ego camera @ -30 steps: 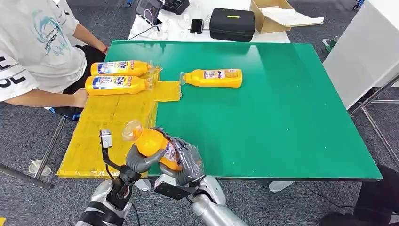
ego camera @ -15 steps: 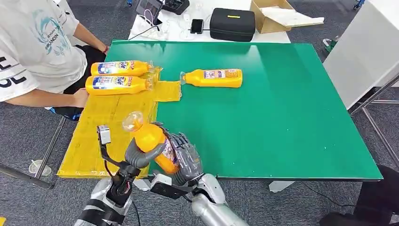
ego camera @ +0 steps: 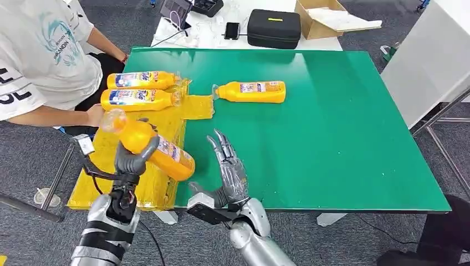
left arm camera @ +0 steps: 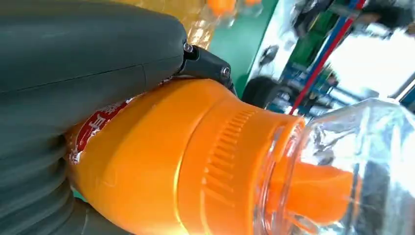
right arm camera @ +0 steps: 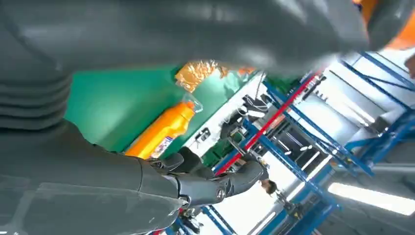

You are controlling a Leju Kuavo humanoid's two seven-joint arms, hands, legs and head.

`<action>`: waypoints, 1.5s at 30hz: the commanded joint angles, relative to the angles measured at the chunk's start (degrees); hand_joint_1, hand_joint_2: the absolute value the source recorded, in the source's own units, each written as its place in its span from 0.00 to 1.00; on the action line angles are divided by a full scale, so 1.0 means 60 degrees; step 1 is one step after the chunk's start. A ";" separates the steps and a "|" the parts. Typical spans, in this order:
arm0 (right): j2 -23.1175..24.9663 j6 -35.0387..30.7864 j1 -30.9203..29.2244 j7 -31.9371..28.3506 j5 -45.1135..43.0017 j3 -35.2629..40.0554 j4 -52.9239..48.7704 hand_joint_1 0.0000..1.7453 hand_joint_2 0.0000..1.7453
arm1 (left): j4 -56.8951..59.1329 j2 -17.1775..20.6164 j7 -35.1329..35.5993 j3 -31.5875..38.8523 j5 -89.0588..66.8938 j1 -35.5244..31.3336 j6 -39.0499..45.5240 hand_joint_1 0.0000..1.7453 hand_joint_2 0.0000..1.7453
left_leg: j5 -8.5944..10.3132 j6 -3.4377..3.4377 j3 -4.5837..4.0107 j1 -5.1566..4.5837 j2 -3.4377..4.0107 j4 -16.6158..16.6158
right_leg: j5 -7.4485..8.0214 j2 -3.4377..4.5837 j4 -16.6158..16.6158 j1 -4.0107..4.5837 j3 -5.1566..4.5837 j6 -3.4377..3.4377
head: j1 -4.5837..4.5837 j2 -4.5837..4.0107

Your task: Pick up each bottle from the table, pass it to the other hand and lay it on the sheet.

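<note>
My left hand [ego camera: 132, 159] grips an orange bottle [ego camera: 149, 147] with a clear cap, held tilted above the yellow sheet [ego camera: 119, 147]; the left wrist view shows this bottle [left arm camera: 195, 161] close up under the thumb. To its right my right hand [ego camera: 227, 169] hovers open over the table's near edge, fingers spread. Two orange bottles [ego camera: 141, 80] [ego camera: 138, 100] lie side by side at the far end of the sheet. Another orange bottle [ego camera: 252, 91] lies on the green table [ego camera: 332, 127], also seen in the right wrist view as the bottle [right arm camera: 164, 129].
A person in a white shirt [ego camera: 39, 55] sits at the table's left, one hand [ego camera: 94, 115] near the sheet. Behind the table stand a black case [ego camera: 273, 27], a cardboard box [ego camera: 327, 19] and a phone [ego camera: 231, 30]. A white panel [ego camera: 427, 61] stands right.
The right hand has let go of the bottle and opened. The left hand has carried the bottle left and away, over the yellow sheet.
</note>
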 commanded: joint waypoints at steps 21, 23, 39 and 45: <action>-0.0696 0.0439 -0.0114 -0.0511 -0.2382 0.1207 -0.2408 0.00 0.00 | 0.4877 0.1561 -0.0840 -0.3378 -1.4768 -0.3088 0.7871 1.00 1.00 | -0.0009 0.0009 0.0061 0.0000 0.0020 -0.0011 | -0.0005 0.0007 -0.0013 0.0007 0.0060 -0.0015 | -0.0004 0.0000; -0.0746 0.0571 -0.0093 -0.0519 -0.2429 0.1257 -0.2360 0.00 0.00 | 0.5306 0.1775 -0.0779 -0.3670 -1.5109 -0.3108 0.7458 1.00 1.00 | -0.0001 0.0003 0.0033 0.0000 0.0011 -0.0009 | -0.0001 0.0003 -0.0007 0.0003 0.0031 -0.0010 | 0.0000 0.0000; -0.0662 0.1193 -0.0024 -0.0646 -0.2560 0.1348 -0.1902 0.00 0.00 | 0.6500 0.2343 -0.0517 -0.4350 -1.5637 -0.3463 0.4993 1.00 1.00 | -0.0011 0.0006 0.0046 0.0008 0.0058 -0.0002 | -0.0004 0.0030 -0.0004 0.0013 0.0037 -0.0016 | 0.0000 0.0000; -0.0622 0.1290 0.0021 -0.0629 -0.2571 0.1364 -0.1779 0.00 0.00 | 0.6749 0.2409 -0.0227 -0.4294 -1.5512 -0.3638 0.4185 1.00 1.00 | -0.0001 0.0001 0.0015 0.0007 0.0041 -0.0002 | 0.0000 0.0017 -0.0003 0.0010 0.0011 -0.0009 | 0.0000 0.0000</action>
